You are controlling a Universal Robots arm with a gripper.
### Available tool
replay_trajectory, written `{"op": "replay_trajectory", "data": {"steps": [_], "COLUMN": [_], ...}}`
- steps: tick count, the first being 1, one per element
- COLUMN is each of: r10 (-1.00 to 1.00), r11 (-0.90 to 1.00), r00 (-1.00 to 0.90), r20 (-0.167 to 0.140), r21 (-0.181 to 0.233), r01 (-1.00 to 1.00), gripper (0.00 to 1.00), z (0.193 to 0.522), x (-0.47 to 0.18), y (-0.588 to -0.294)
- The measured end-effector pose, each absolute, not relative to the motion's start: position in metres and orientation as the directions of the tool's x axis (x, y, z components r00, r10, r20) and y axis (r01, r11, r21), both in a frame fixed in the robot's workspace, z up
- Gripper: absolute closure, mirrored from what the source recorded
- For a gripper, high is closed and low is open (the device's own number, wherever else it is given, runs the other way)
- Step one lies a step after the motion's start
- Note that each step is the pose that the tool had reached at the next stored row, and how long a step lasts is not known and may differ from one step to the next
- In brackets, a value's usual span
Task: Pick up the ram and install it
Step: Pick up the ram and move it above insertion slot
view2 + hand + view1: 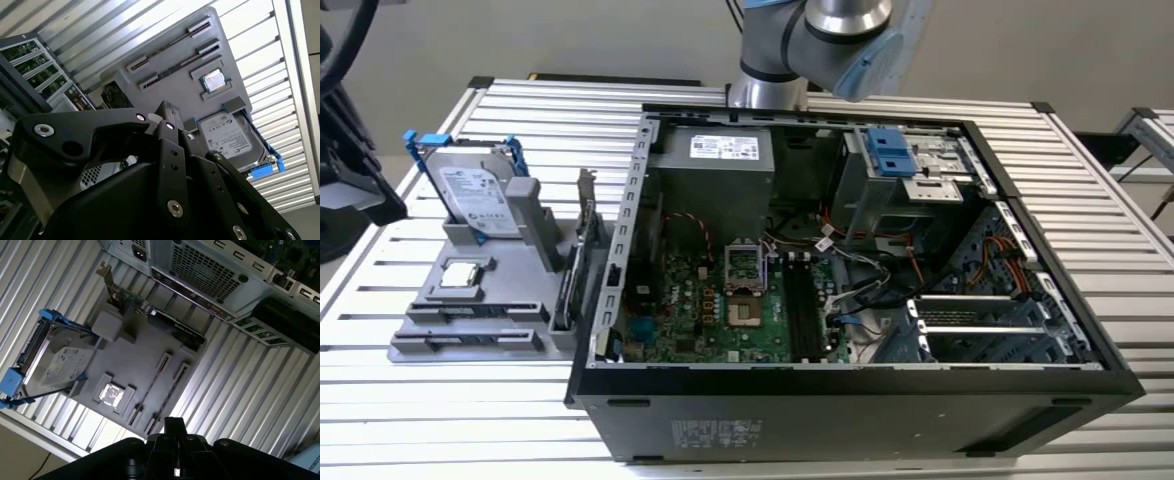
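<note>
On the grey tray (520,295) beside the computer case (854,400), the ram (150,387) sits in the pair of clips nearer the silver chip (464,275) and looks to stand on edge. The gripper (173,426) hangs well apart from the tray; it is clenched shut. The ram looks light, stiff and thin, with fragile chips. It is best pinched across its flat faces at mid-length, clear of the clips.
</note>
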State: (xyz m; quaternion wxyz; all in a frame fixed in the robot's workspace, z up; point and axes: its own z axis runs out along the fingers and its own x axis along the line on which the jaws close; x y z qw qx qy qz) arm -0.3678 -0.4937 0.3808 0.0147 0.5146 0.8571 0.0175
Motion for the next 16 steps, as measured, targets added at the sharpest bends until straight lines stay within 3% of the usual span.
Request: {"op": "replay_trajectory", "data": {"steps": [16], "r10": [0.946], "r11": [0.325], "r00": [-0.325], "r20": [-0.007], "r21": [0.045], "r01": [0.945], "gripper": [1.00], "z": [0.3808], "x": [-0.3678], "y": [-0.4936]}}
